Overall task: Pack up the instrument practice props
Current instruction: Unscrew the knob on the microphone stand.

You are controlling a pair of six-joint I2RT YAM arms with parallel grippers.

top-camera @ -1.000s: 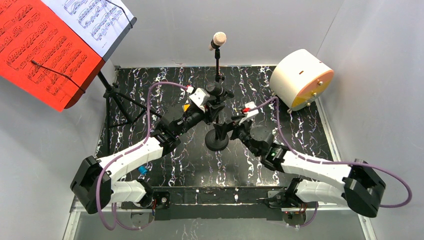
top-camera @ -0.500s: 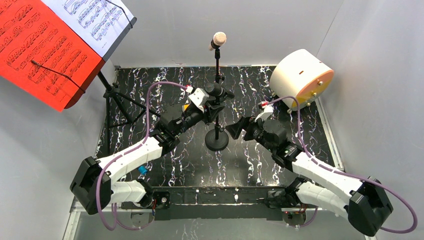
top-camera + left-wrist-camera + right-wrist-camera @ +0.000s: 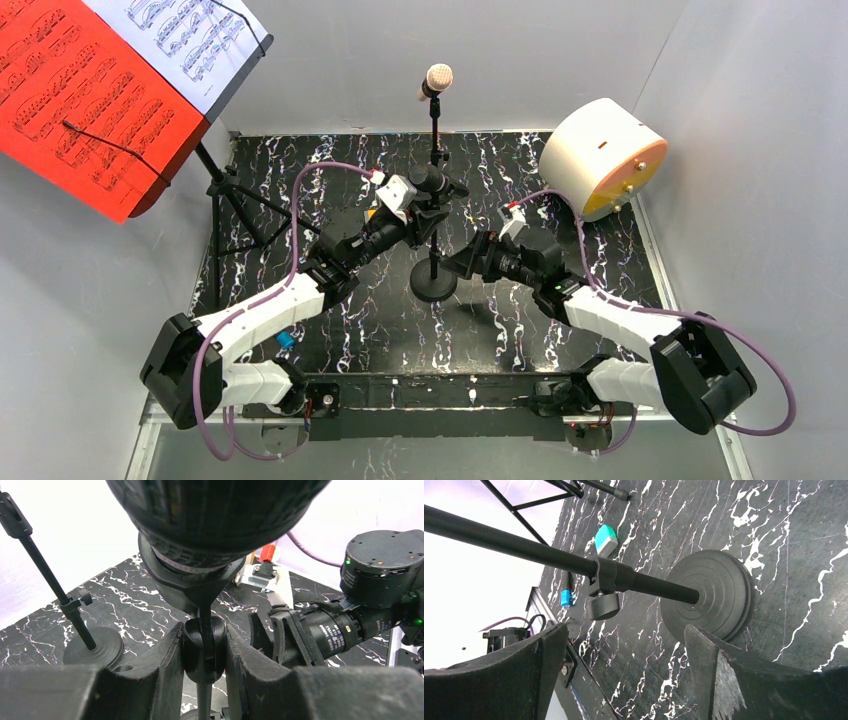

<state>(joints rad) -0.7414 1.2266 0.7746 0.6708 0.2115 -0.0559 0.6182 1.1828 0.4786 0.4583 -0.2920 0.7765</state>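
Black marbled counter (image 3: 600, 215), white walls (image 3: 340, 70). Left claw (image 3: 202, 650) clamped on pole (image 3: 433, 250) top, directly under black mic (image 3: 215, 515), counter centre. Right claw (image 3: 624, 630) jaws wide apart, low, facing round base (image 3: 714, 595), no contact. Behind: beige mic (image 3: 438, 77) upright. Far left: rack (image 3: 225, 190) with red, white sheets (image 3: 80, 90). Far right: white cylinder (image 3: 595, 155).

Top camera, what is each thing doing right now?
Black microphone: on its upright pole, gripped.
Left tool: shut on its clip.
Right tool: open, near the round base.
Beige microphone: upright, untouched.
Music rack: standing, unfolded.
Music sheets: on the rack.
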